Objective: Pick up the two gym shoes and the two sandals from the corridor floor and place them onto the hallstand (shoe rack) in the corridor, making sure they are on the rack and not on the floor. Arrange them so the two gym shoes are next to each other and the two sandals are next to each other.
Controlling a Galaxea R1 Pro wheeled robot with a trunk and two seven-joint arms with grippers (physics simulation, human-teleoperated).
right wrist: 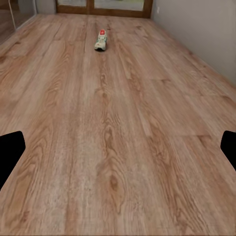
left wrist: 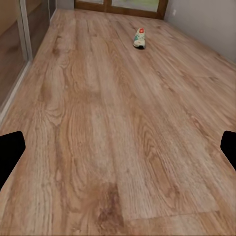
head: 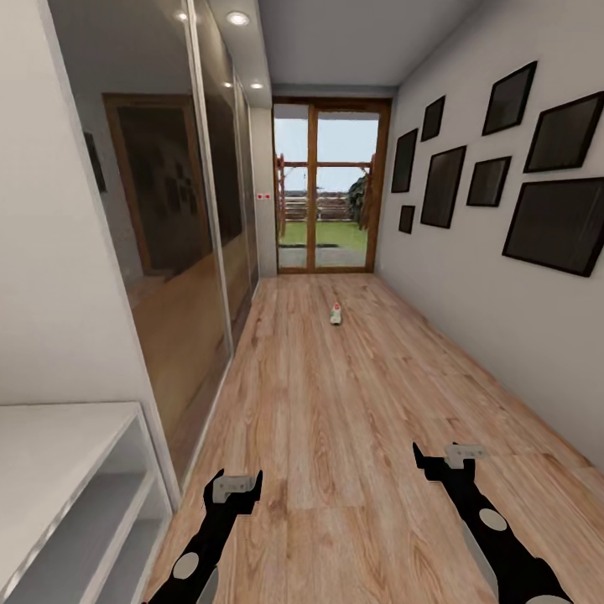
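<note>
Head view: gym shoe (head: 335, 314) far down corridor floor (head: 352, 436), well beyond left gripper (head: 236, 485), right gripper (head: 453, 457); both spread apart.

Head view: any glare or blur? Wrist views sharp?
Head view: ceiling spotlights reflect in the glossy mirrored wardrobe doors; the white sneaker with red heel is small and soft. Left wrist view: wood-plank floor grain is smeared. Right wrist view: grain is crisper, and the sneaker is blurry.

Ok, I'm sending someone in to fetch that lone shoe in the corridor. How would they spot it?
Look down the corridor toward the glass door at its far end. On the wood-plank floor short of that door lies one gym shoe, alone on bare boards. It is white with a red-orange accent, the one small pale object on the brown floor.
</note>
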